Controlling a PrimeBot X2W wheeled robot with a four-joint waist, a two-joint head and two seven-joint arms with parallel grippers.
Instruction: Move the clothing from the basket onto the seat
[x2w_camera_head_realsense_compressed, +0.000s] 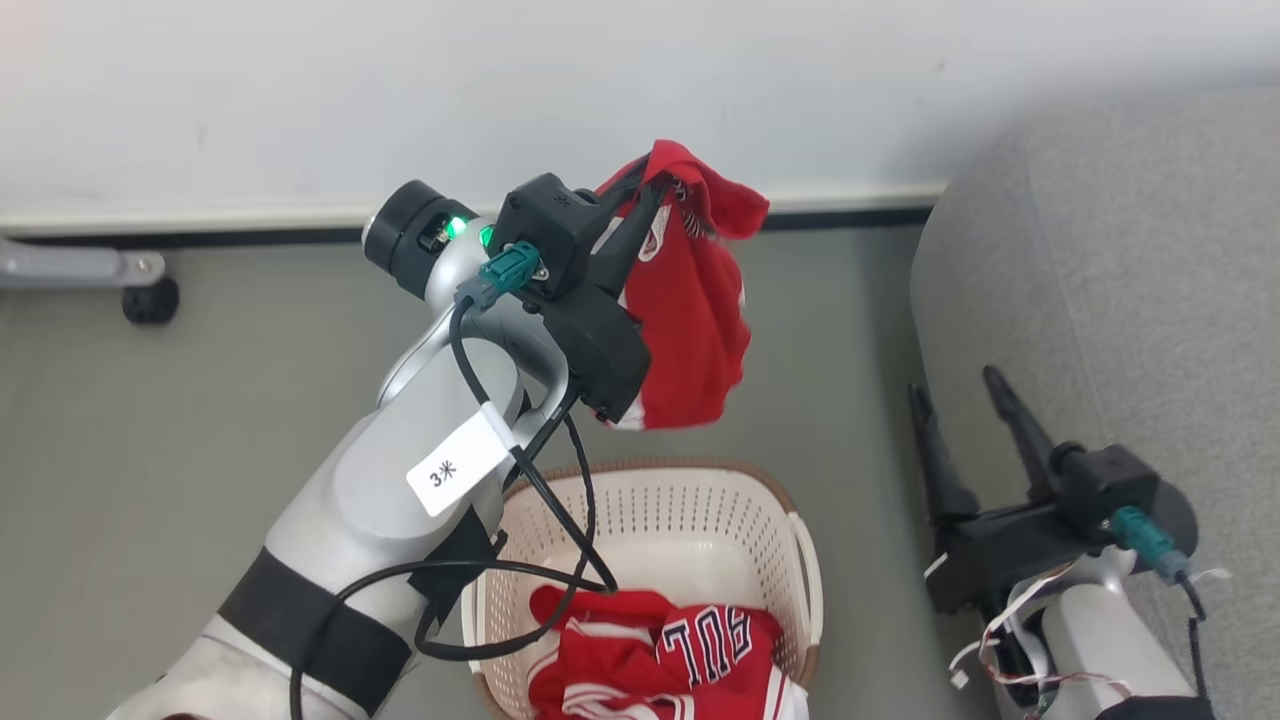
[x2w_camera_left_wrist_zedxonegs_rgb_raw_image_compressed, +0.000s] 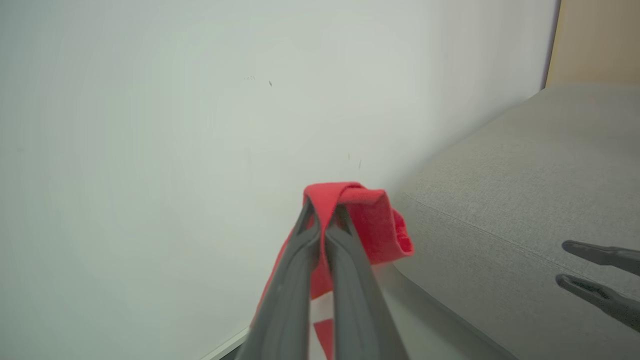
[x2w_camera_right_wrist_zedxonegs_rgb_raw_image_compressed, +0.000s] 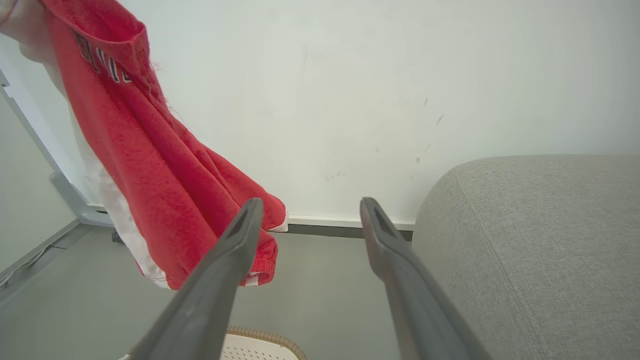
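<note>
My left gripper (x2w_camera_head_realsense_compressed: 650, 185) is shut on a red garment (x2w_camera_head_realsense_compressed: 695, 300) with white trim, which hangs in the air above the basket (x2w_camera_head_realsense_compressed: 700, 510). In the left wrist view the fingers pinch a fold of the red garment (x2w_camera_left_wrist_zedxonegs_rgb_raw_image_compressed: 367, 215). A second red garment (x2w_camera_head_realsense_compressed: 650, 655) with dark lettering lies in the cream basket. The grey seat (x2w_camera_head_realsense_compressed: 1120, 300) stands to the right. My right gripper (x2w_camera_head_realsense_compressed: 960, 385) stands open and empty in front of the seat, right of the basket. The right wrist view shows the hanging garment (x2w_camera_right_wrist_zedxonegs_rgb_raw_image_compressed: 150, 165) at left and the seat (x2w_camera_right_wrist_zedxonegs_rgb_raw_image_compressed: 530, 240) at right.
A white wall with a dark skirting strip (x2w_camera_head_realsense_compressed: 250, 235) runs along the back. A grey metal leg with a black castor (x2w_camera_head_realsense_compressed: 150, 298) sits on the floor at far left. Grey floor (x2w_camera_head_realsense_compressed: 200, 400) lies open between basket and wall.
</note>
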